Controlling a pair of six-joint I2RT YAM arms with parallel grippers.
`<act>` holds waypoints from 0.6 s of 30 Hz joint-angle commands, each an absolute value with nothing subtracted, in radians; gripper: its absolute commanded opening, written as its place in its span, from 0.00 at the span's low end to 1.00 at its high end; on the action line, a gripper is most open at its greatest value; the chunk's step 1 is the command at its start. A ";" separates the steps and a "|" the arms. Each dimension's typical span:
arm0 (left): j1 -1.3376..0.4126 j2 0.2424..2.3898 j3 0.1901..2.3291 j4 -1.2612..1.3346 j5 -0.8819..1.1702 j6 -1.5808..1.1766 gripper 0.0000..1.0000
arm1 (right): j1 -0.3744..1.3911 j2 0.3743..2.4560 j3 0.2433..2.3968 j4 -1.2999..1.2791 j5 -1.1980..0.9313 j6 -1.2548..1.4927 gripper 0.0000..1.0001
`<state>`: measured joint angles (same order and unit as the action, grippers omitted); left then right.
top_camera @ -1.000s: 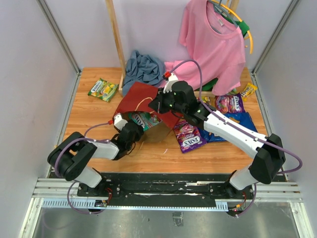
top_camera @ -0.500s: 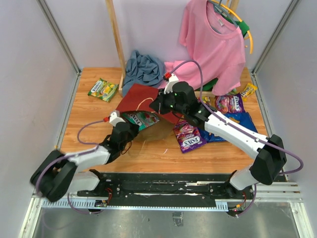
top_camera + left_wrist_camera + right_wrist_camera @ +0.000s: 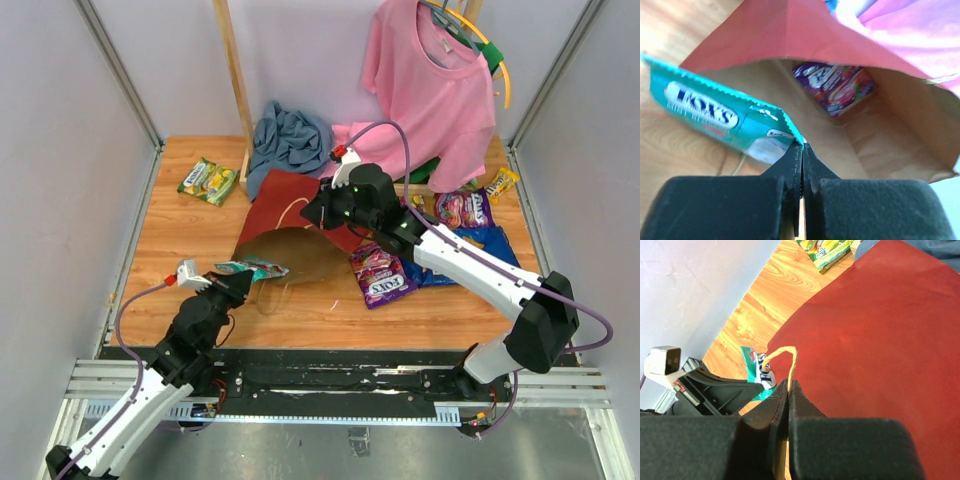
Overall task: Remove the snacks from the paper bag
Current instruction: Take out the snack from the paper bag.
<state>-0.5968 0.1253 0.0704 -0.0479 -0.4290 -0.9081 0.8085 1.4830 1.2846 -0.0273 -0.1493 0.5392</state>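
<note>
One purple packet [image 3: 835, 86] shows inside paper bag [image 3: 765, 35]; left hand [image 3: 801, 150] pinches teal packet [image 3: 715, 115], right hand [image 3: 789, 385] twine [image 3: 786, 352].

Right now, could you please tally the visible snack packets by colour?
Purple: 3 (near packet, far packet, bagged packet)
Teal packet: 1
Green-yellow packet: 1
Blue chip bag: 1
Yellow-orange packet: 1
Total: 7

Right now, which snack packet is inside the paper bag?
The purple packet deep in the paper bag. The teal packet is outside its mouth, pinched by the left gripper; the other packets lie on the table.
</note>
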 commanded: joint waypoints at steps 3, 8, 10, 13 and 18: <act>-0.592 0.059 0.032 -0.241 -0.479 -1.010 0.00 | 0.799 1.455 1.289 -0.026 -0.155 0.541 0.01; -0.592 0.005 0.051 -0.338 -0.510 -1.025 0.01 | 0.799 1.444 1.289 -0.039 -0.140 0.531 0.01; -0.592 0.011 0.094 -0.388 -0.543 -1.022 0.00 | 0.800 1.444 1.290 -0.039 -0.137 0.532 0.01; -0.593 0.007 0.179 -0.449 -0.585 -1.005 0.00 | 0.800 1.454 1.302 -0.039 -0.149 0.536 0.01; -0.592 0.017 0.336 -0.506 -0.664 -0.953 0.00 | 0.808 1.473 1.319 -0.038 -0.156 0.534 0.01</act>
<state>-0.5968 0.0204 0.2058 -0.4465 -0.5350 -0.9924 0.8085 1.4773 1.2846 -0.0330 -0.1501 0.5419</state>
